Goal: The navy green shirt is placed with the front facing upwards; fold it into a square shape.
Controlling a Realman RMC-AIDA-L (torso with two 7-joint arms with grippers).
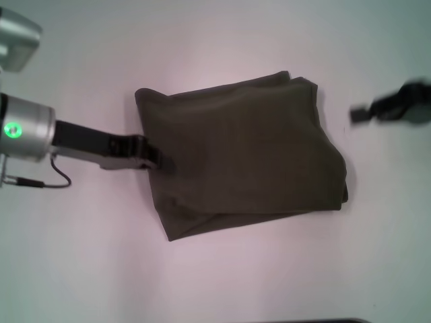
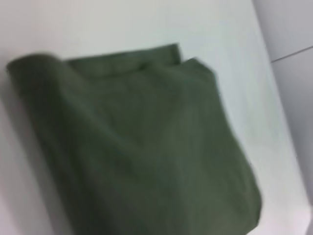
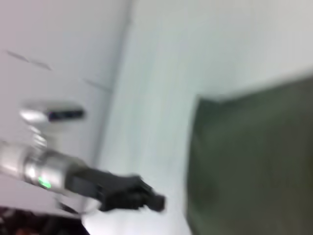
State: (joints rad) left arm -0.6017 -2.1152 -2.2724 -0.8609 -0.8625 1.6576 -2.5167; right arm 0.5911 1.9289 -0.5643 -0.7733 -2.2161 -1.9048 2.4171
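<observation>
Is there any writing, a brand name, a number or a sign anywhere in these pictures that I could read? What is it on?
No readable text in any view.
The navy green shirt lies folded on the white table with only plain fabric showing: no letters, no label.
The left gripper at the shirt's edge and the right gripper off to the side bear no legible marking.
The green light on the left arm is a plain glow, not a sign.

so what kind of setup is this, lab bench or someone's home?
Probably a lab or test bench: a plain white table holding only the folded navy green shirt, with the left end effector at its edge and the right end effector off to the side. No household items are visible.
</observation>
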